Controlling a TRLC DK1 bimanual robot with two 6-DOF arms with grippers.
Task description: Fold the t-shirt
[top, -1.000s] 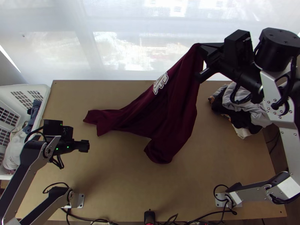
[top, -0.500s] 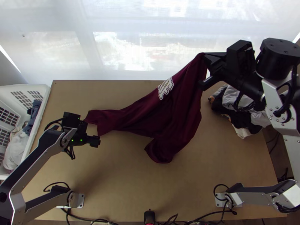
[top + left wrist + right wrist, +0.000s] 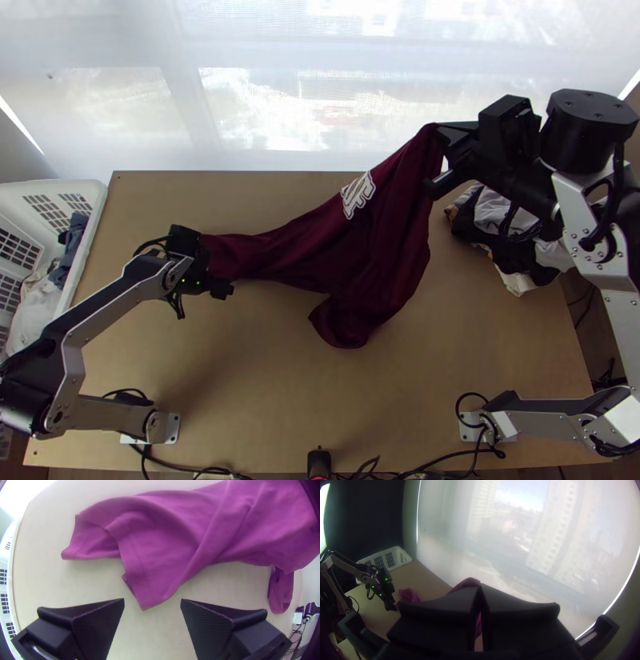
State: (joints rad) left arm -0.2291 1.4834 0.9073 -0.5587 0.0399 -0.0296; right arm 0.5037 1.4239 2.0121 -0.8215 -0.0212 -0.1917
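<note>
Maroon t-shirt (image 3: pixel 376 248) held raised by closed right gripper (image 3: pixel 442 131).
Left gripper (image 3: pixel 222 289) spread wide, nothing held, near cloth's low end.

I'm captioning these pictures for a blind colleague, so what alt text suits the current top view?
The right gripper holds one end of a maroon t-shirt raised, the rest sloping down onto a wooden table. The left gripper is at the shirt's other end. A white laundry basket stands left; piled clothes lie right.
</note>
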